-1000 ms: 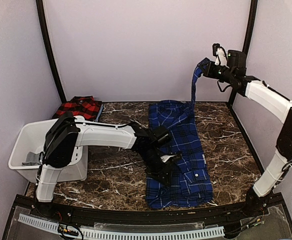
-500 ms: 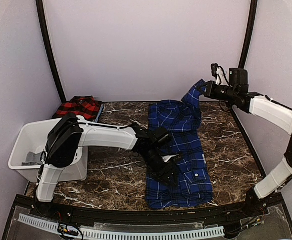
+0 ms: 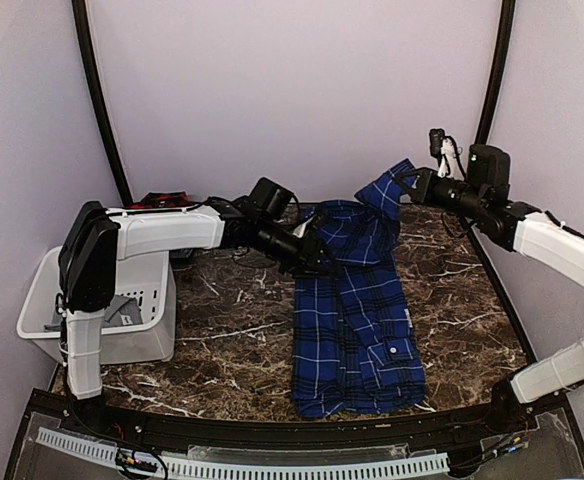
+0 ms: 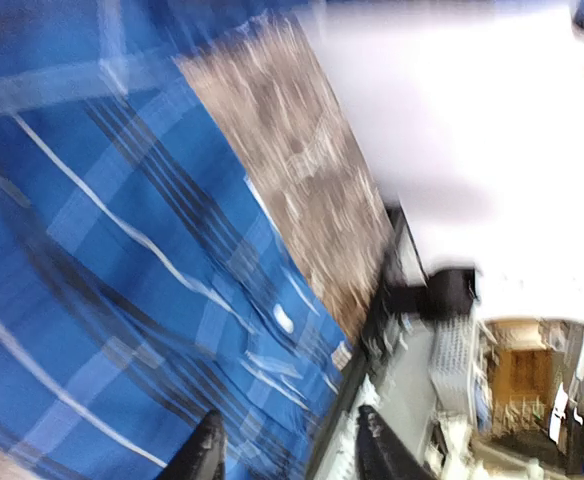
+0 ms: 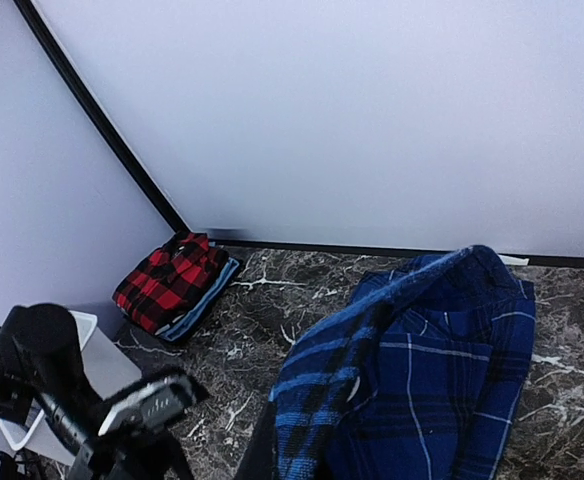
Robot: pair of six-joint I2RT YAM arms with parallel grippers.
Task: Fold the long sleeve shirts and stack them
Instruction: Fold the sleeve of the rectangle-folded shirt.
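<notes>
Right gripper (image 3: 412, 184): jaws clamped tight on a sleeve (image 3: 384, 196) of the blue shirt (image 3: 357, 320), holding it up off the table at the far right.
Left gripper (image 4: 290, 452): jaws parted with nothing between them, low over the shirt's far left part; the wrist view is blurred.
Blue shirt: lies lengthwise mid-table.
Red-and-black shirt (image 5: 170, 280): folded in the far left corner, on a pale blue cloth (image 5: 210, 298).
White bin (image 3: 40, 290): at the table's left edge; something grey (image 3: 124, 306) inside, unclear what.
Table (image 3: 232, 345): dark brown marble with white veins.
Room: pale lilac walls (image 3: 292, 90), black corner posts (image 3: 96, 100).
</notes>
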